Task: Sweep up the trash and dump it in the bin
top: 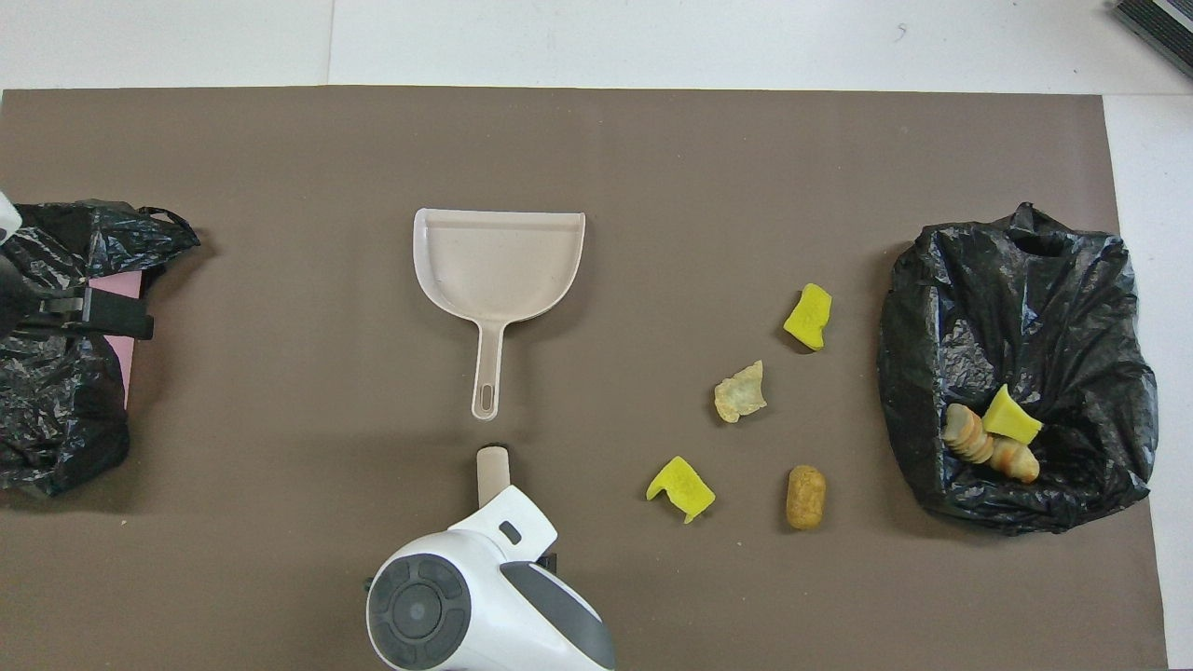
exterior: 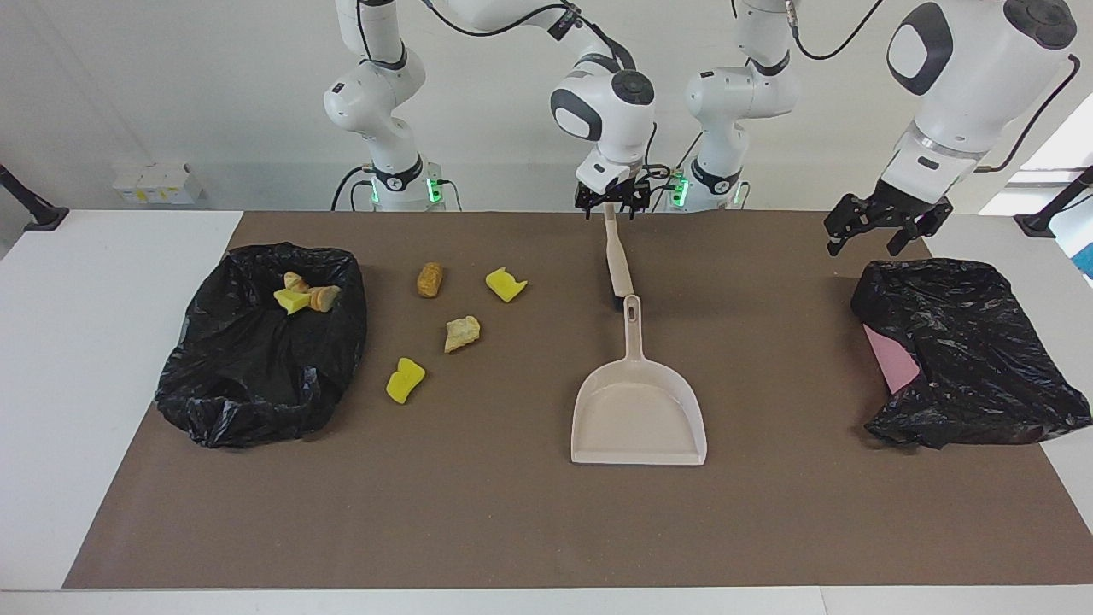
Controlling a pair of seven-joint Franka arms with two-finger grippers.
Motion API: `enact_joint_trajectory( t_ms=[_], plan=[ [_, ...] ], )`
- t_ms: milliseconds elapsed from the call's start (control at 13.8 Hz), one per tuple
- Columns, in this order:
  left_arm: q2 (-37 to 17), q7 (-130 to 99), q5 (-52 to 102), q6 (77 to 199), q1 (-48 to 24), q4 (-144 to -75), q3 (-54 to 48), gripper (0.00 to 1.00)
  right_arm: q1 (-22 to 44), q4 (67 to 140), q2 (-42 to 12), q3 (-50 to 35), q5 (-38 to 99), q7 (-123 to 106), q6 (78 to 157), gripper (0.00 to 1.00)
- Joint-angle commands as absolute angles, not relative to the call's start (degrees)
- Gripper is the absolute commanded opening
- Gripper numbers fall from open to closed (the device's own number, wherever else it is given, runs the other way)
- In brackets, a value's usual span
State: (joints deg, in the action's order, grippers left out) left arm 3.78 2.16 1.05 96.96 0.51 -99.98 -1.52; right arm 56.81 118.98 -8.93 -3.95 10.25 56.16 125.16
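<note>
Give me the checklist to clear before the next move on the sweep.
1. Loose trash gone from the mat: not ok, four pieces lie beside the bin bag.
2. Bin bag open: ok, three pieces inside.
3. Dustpan flat and empty: ok.
4. Right gripper at the brush handle's top: ok; grip cannot tell.
5. Left gripper out of the way: ok, waits over the other black bag.

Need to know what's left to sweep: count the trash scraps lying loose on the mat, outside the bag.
4. Orange-brown lump and notched yellow sponge nearest the robots; tan lump farther out; second yellow sponge farthest. Three more already lie in the black bag; more may hide there.
</note>
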Motion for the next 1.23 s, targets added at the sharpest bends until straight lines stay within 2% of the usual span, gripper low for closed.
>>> enact_joint_trajectory(
  t_ms=[0,217,434,579,869,941,1159],
  plan=[
    [4.6,1.1,0.1,97.9,0.2,-100.5,-1.9,1.0,59.1,124.4,-7.6,-3.8,13.4,55.3,132.2,1.0],
    [4.2,0.9,1.8,99.0,-0.8,-101.4,-2.5,1.0,59.2,124.4,-7.7,-3.8,13.4,54.8,132.3,0.96],
    [2.3,0.4,1.9,101.3,-4.9,-101.7,-2.5,1.0,59.2,124.3,-7.7,-3.7,12.4,55.2,131.6,0.92],
    [0.5,-4.4,1.9,104.0,-8.6,-101.9,-2.5,1.0,59.2,124.1,-7.8,-3.6,11.8,55.2,131.7,0.75],
    [-4.7,-10.4,1.9,109.7,-14.5,-101.9,-2.5,1.0,59.2,124.0,-7.7,-3.6,7.4,56.0,130.9,0.07],
    [-6.3,-11.8,1.9,110.8,-16.0,-101.9,-2.5,1.0,59.2,124.0,-7.5,-3.6,7.3,55.9,130.9,0.0],
    [-11.0,-16.6,1.8,115.8,-21.0,-102.2,-2.5,1.0,58.8,123.8,-6.0,-3.4,7.3,57.5,130.7,0.0]
  ],
)
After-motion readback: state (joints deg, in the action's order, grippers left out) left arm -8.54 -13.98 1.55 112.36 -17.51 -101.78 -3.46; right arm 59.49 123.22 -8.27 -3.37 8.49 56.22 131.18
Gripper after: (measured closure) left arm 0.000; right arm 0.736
